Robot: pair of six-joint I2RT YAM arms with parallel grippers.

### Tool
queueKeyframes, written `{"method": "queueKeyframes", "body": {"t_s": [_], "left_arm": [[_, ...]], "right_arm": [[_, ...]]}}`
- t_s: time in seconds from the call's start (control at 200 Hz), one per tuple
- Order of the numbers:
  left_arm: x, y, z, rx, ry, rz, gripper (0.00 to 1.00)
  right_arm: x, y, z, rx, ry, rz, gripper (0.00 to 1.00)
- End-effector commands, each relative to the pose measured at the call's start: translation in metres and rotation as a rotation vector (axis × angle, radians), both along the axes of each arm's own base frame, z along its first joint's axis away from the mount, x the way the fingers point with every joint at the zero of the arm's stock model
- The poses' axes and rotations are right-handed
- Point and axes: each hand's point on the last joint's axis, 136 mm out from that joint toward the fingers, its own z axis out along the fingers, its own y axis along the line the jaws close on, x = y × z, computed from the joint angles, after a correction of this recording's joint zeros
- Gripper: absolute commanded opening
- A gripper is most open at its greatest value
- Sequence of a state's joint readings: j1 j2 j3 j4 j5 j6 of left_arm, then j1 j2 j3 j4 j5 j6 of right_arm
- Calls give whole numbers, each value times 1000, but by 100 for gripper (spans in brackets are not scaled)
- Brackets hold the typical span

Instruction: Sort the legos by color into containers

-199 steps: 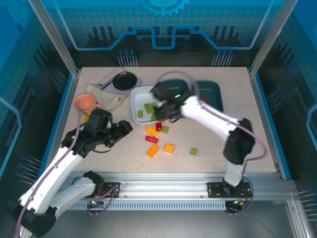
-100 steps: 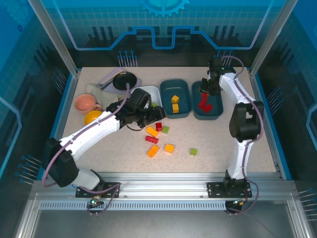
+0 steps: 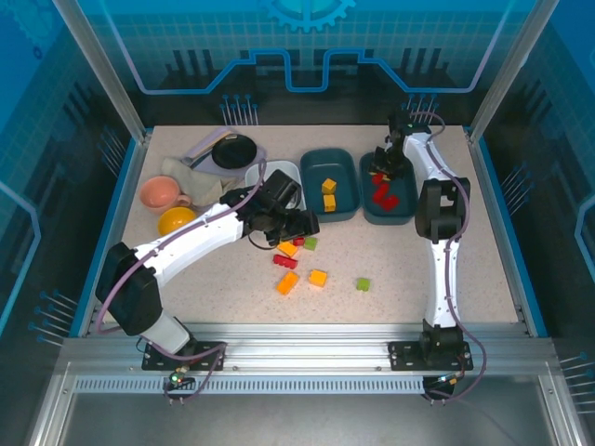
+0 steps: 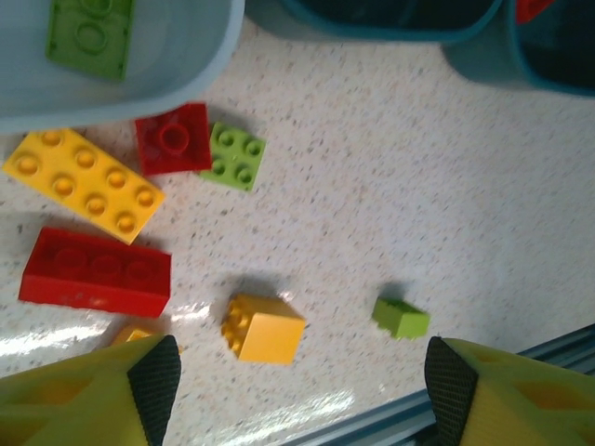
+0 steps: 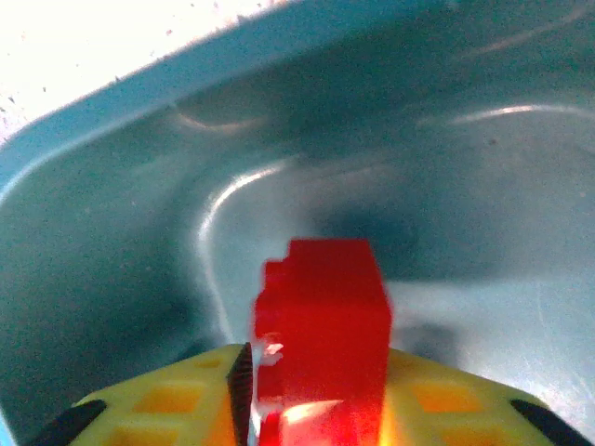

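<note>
A crooked drop could bounce out

The right gripper (image 3: 383, 172) hangs over the far right teal tray (image 3: 406, 177), a red brick (image 5: 321, 307) between its fingers (image 5: 158, 409); clamped or freed, I cannot tell. Falling crooked, it may hop out. The left gripper (image 4: 302, 372), spread empty, could knock loose legos (image 4: 265, 327)

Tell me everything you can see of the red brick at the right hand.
A glossy red plastic brick, blurred, with a stepped top edge on its left. It sits upright between the right hand's yellow fingers, above the floor of the dark teal tray. Whether the fingers are gripping it cannot be told.
</note>
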State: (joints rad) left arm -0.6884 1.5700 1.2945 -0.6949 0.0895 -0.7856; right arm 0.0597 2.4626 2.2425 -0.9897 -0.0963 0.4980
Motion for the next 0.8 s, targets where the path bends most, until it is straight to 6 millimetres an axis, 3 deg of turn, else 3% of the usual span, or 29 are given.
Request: {"method": "queueKeyframes", "body": {"t_s": [0.0,0.16,0.225,0.25,0.345,0.42,0.505,0.62,0.795], "left_arm": [[-26,16,-19,119,55,-66,73],[-52,32,-38,192,97,-117,73],[-61,38,-47,223,107,-152,74],[-64,40,-50,235,108,-169,74],[-75,45,-62,277,117,-235,75],[-80,45,-71,297,118,-287,76],[-82,42,-79,311,120,-334,76],[-82,38,-91,332,122,-380,77],[-79,33,-108,368,127,-414,75]], "right_arm": [[2,1,31,42,-34,0,46],[-2,8,82,40,-124,38,57],[-11,15,121,37,-195,60,57],[-15,18,127,36,-204,67,57],[-46,37,167,45,-289,111,58],[-81,58,181,71,-334,151,60],[-125,79,180,119,-363,195,62],[-199,110,163,234,-363,262,65],[-293,127,140,332,-331,313,67]]}}
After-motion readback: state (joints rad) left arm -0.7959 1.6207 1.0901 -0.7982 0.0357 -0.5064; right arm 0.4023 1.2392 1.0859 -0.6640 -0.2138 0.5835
